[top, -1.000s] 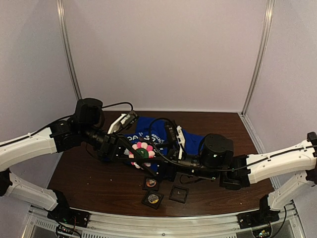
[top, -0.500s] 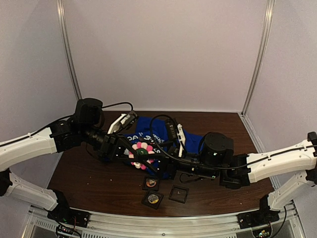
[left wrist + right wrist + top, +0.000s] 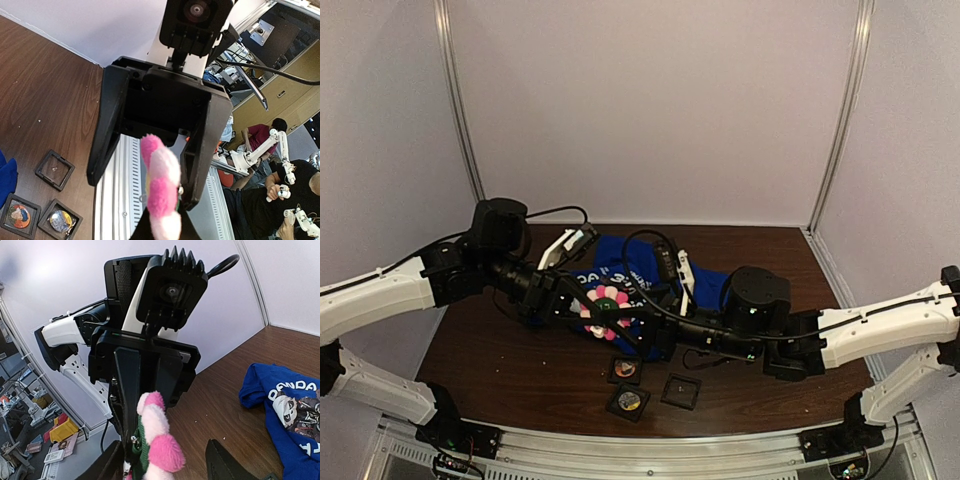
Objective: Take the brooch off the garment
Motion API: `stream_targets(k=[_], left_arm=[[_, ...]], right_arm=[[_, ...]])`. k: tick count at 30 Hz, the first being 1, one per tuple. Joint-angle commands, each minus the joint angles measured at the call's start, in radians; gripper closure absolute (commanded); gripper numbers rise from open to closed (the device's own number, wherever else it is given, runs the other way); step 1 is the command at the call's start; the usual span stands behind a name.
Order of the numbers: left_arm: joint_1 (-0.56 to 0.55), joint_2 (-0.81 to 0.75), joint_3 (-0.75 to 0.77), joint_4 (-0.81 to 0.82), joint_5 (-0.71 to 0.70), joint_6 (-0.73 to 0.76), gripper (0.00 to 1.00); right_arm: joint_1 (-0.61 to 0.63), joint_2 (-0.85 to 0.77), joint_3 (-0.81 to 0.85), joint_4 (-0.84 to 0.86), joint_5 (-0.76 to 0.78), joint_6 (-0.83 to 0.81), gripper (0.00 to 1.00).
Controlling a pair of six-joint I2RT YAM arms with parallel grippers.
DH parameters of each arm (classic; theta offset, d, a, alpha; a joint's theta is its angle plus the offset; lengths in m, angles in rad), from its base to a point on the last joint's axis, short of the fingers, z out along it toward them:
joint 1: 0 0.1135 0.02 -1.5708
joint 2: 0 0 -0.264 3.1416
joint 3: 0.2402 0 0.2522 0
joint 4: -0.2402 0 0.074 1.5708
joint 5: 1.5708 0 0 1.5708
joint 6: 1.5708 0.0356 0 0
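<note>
Left wrist view has the fuzzy pink-and-white flower-shaped brooch (image 3: 160, 192) right in front of the lens. It is pinched at its lower end by the left gripper (image 3: 132, 437), whose black fingers are clamped tight on the green backing. Facing it, the right gripper (image 3: 141, 191) stands with its jaws spread wide, one black finger to each side of the brooch. From above, the two grippers meet over the crumpled royal-blue T-shirt (image 3: 282, 437) with white lettering and a dark print. It lies on the dark brown wooden table (image 3: 520, 350). The brooch appears lifted clear of the cloth, though the overhead view is too crowded there to be sure. Three small black square boxes (image 3: 629, 401) sit near the table's front edge, two of them holding round badges.
</note>
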Motion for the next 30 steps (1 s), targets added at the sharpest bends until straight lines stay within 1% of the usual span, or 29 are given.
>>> stream_targets(k=[1,12,25,30], left_arm=[[0.002,-0.015,0.013,0.011,0.023,0.018,1.0],[0.003,-0.018,0.013,0.008,0.022,0.022,1.0],[0.003,-0.029,0.011,0.001,-0.004,0.031,1.0],[0.003,-0.033,0.01,0.0,-0.014,0.034,1.0]], right_arm=[[-0.01,-0.003,0.021,-0.047,0.061,0.008,0.45],[-0.011,0.003,0.028,-0.07,0.07,0.014,0.49],[-0.014,0.014,0.033,-0.101,0.094,0.033,0.59],[-0.013,0.013,0.029,-0.109,0.106,0.039,0.61]])
